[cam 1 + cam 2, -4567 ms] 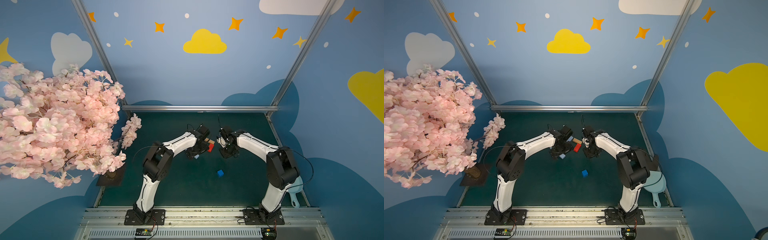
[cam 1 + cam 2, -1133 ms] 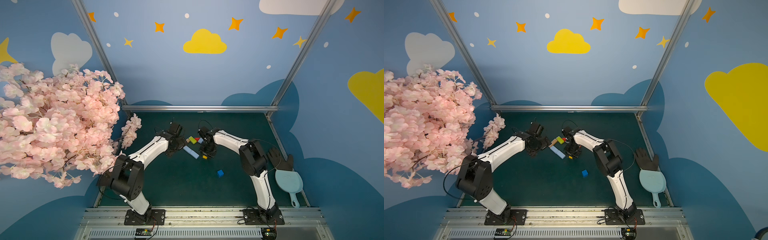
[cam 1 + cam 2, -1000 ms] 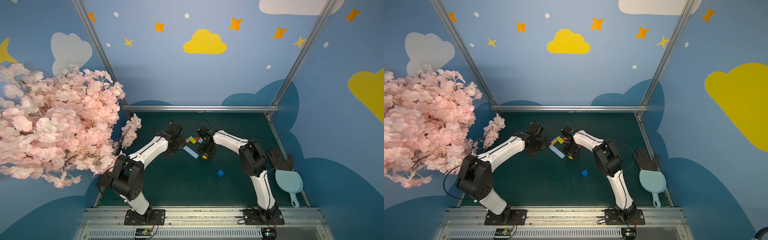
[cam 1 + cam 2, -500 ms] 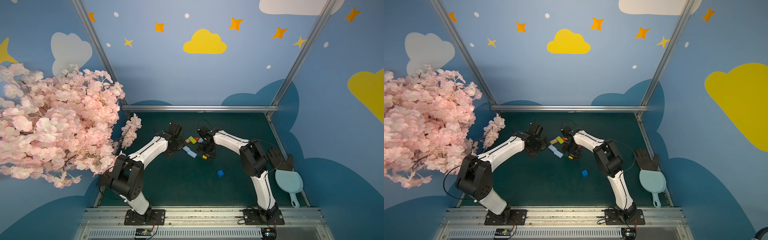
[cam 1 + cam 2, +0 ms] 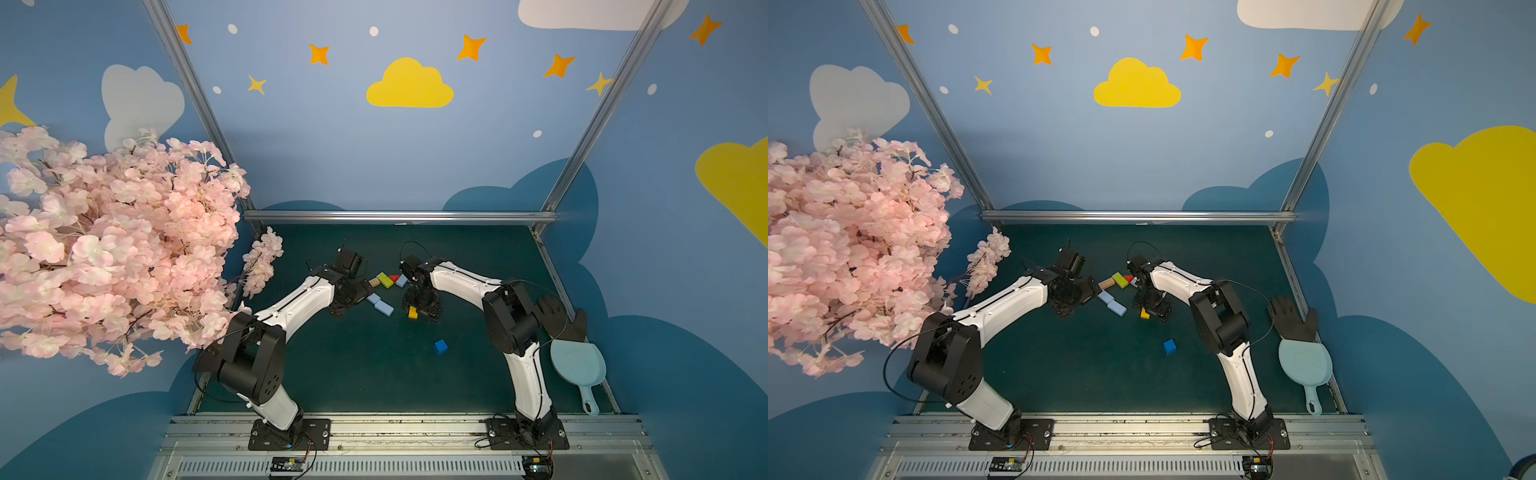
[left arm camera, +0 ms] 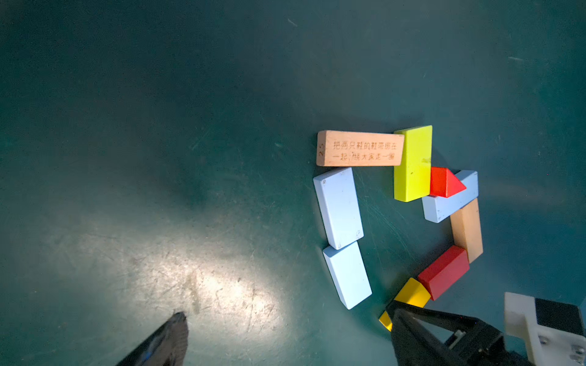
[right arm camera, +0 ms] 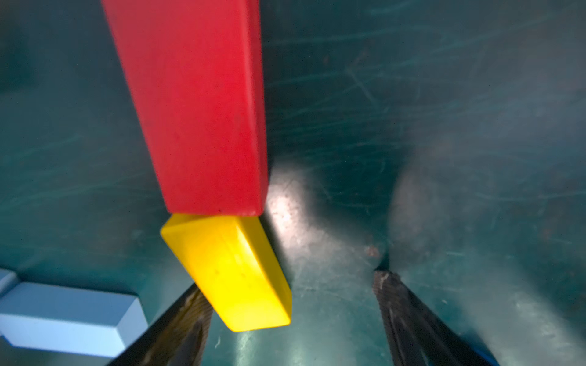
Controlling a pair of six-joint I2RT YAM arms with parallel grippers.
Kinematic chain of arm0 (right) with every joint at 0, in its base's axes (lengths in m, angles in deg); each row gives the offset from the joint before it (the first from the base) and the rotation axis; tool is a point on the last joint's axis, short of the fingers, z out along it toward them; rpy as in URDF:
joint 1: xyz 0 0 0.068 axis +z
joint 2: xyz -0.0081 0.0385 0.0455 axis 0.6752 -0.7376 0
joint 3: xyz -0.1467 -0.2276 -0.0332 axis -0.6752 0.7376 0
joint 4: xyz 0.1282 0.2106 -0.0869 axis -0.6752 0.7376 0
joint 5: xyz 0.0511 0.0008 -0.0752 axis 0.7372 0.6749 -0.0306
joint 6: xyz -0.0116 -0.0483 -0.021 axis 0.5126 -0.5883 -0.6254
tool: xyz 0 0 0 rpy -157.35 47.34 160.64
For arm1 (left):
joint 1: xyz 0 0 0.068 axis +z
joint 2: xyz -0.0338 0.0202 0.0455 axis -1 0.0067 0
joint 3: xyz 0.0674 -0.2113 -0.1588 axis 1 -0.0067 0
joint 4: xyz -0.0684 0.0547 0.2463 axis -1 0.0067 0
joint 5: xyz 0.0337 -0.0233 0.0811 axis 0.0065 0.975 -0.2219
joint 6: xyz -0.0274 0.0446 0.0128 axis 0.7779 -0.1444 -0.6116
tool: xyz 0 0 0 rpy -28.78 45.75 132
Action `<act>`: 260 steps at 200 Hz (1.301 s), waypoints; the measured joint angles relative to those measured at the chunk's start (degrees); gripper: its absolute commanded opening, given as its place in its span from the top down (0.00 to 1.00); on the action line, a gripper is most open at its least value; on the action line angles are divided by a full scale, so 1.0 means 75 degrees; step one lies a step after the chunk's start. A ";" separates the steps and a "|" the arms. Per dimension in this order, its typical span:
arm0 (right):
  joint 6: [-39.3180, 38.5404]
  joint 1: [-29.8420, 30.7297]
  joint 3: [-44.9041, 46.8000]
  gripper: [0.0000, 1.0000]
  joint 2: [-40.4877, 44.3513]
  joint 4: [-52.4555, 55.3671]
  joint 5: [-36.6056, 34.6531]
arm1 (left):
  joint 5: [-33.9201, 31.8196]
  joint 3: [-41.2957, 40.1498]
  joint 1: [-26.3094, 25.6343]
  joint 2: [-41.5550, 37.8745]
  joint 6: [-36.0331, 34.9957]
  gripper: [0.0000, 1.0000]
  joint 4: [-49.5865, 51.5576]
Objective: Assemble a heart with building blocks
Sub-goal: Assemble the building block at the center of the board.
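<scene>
The heart stands as an open outline of building blocks in the left wrist view: two tan bars (image 6: 360,148), lime green bar (image 6: 412,163), red triangle (image 6: 445,182), three light blue bars (image 6: 337,207), red bar (image 6: 444,272), yellow bar (image 6: 410,293). The dark blue cube (image 5: 440,346) lies apart, nearer the front. My right gripper (image 7: 291,301) is open low over the mat. The yellow bar (image 7: 228,269) rests against one finger, its far end touching the red bar (image 7: 196,104). My left gripper (image 6: 285,342) is open and empty, left of the outline.
A pink blossom tree (image 5: 104,249) overhangs the mat's left side. At the right edge lie a black glove (image 5: 557,318) and a light blue scoop (image 5: 577,370). A metal rail (image 5: 399,216) bounds the back.
Since several seconds ago both arms have swung to the left, uncovering the block outline. In the last second the right gripper has shifted only slightly by the yellow bar; the left arm is still.
</scene>
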 measured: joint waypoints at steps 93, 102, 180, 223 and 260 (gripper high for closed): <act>-0.0125 -0.0137 -0.0495 0.55 -0.0344 -0.0111 0.0111 | -0.0006 -0.0207 0.0079 -0.0140 0.0026 0.00 -0.0067; -0.0125 -0.0137 -0.0495 0.56 -0.0344 -0.0102 0.0119 | -0.0006 -0.0207 0.0085 -0.0140 0.0026 0.00 -0.0067; -0.0122 -0.0169 -0.0761 0.67 -0.0516 0.0006 0.0184 | 0.0000 -0.0207 0.0160 -0.0140 0.0012 0.00 -0.0070; -0.0117 -0.0195 -0.1000 0.68 -0.0650 0.0020 0.0277 | 0.0003 -0.0207 0.0213 -0.0137 -0.0009 0.00 -0.0067; -0.0108 -0.0207 -0.1070 0.68 -0.0699 0.0052 0.0321 | 0.0029 -0.0207 0.0233 -0.0131 -0.0032 0.00 -0.0067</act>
